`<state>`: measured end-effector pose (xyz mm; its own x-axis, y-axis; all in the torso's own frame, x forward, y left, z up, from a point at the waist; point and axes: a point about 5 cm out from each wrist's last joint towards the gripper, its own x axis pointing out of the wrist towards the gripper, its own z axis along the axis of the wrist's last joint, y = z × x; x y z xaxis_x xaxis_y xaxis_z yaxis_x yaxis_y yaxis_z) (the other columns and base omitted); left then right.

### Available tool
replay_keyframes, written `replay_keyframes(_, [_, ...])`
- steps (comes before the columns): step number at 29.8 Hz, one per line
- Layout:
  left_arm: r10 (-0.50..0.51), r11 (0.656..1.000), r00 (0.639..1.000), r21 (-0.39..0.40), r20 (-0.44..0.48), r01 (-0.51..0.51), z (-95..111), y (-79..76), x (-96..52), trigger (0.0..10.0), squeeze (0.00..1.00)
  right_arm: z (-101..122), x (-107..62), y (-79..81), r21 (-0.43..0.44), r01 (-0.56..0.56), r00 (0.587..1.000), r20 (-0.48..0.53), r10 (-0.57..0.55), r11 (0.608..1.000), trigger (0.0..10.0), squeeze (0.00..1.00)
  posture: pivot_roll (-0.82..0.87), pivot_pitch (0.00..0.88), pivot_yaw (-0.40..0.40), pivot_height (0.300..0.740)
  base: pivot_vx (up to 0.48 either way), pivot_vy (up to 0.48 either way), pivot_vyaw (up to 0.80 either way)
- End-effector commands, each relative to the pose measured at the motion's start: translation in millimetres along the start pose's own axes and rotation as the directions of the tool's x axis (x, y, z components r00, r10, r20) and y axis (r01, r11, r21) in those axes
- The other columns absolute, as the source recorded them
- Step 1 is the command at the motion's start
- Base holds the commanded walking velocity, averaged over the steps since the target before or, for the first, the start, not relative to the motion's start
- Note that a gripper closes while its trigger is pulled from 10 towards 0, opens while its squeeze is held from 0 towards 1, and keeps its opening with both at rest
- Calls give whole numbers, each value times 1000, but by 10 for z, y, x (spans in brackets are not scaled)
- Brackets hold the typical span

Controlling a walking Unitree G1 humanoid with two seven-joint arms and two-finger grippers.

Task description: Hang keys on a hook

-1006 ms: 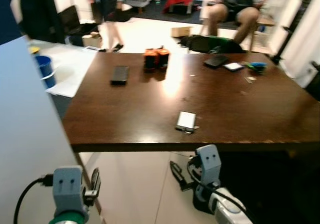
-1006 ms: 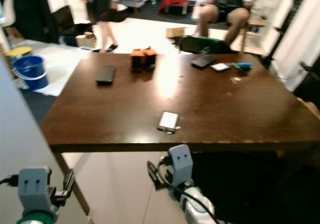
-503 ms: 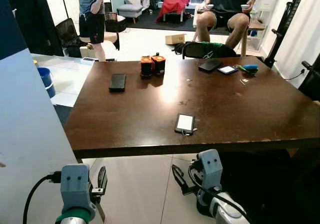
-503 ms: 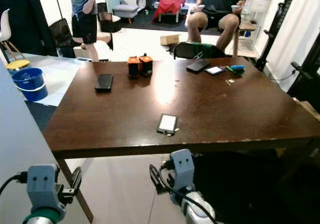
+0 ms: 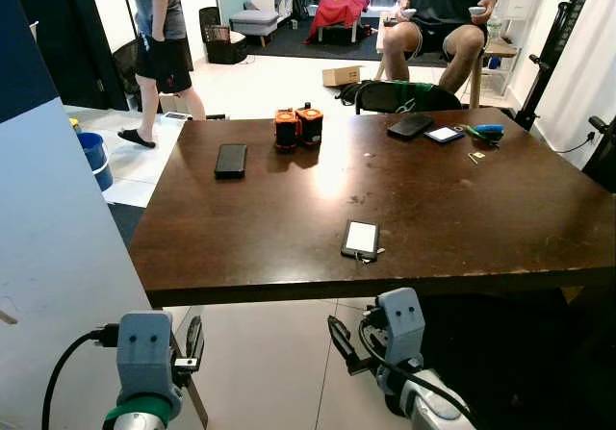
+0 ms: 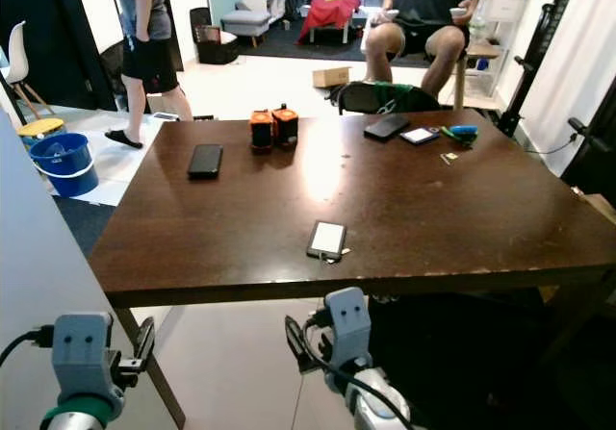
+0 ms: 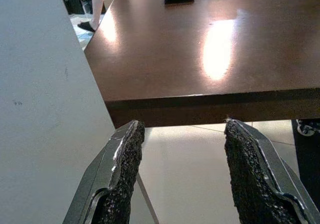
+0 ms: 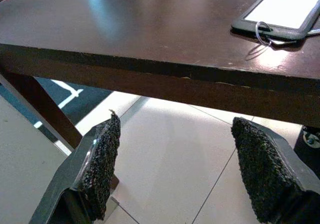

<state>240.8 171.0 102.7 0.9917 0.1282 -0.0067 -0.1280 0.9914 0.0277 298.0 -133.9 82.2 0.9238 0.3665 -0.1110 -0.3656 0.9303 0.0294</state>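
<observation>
I see both arms low before the worktop (image 5: 289, 228). Left gripper (image 7: 182, 174) and right gripper (image 8: 180, 171): fingers spread, grasping nothing. Key ring (image 8: 264, 33) lies at the phone (image 5: 361, 239), near the worktop's front edge.

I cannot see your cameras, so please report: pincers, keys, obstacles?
Left pincer and right pincer open, empty, in front of table edge. Key ring beside phone near edge. No hook seen.
</observation>
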Motion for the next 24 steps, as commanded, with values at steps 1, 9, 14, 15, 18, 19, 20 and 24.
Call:
replay_keyframes(1, [-3,1000,1000,14,4,3,-6,9,-8,10000,0,-24,7,13,10,-4,1000,-2,4,1000,10000,0,-180,0,136,740,0,-371,0])
replay_keyframes(9, [20,999,1000,-28,-16,-20,-31,38,-15,10000,0,-32,5,10,9,-2,1000,3,2,1000,10000,0,-181,0,138,740,0,-93,0])
replay_keyframes(14, [14,1000,1000,-12,-14,-14,-28,45,-19,10000,0,-34,5,9,12,-2,1000,3,2,1000,10000,0,-179,0,139,740,0,0,0])
replay_keyframes(15, [14,1000,1000,-12,-14,-14,-28,45,-19,10000,0,-34,5,9,12,-2,1000,3,2,1000,10000,0,-179,0,139,740,0,0,0])
replay_keyframes(18, [12,1000,1000,-8,-13,-12,-25,46,-22,10000,0,-34,4,8,13,-2,1000,3,2,1000,10000,0,-179,0,139,740,0,0,0])
replay_keyframes(19, [6,1000,1000,-4,-14,-6,-25,42,-23,10000,0,-35,3,6,15,0,1000,4,0,1000,10000,0,-179,0,139,740,0,0,0])
replay_keyframes(20, [3,1000,1000,-3,-14,-3,-23,39,-26,10000,0,-33,2,5,16,2,1000,5,-2,1000,10000,0,-179,0,145,740,0,0,0])
replay_keyframes(24, [-12,1000,1000,3,-10,12,-17,25,-26,10000,0,-33,0,3,18,7,1000,6,-7,1000,10000,0,-179,0,145,740,0,0,0])
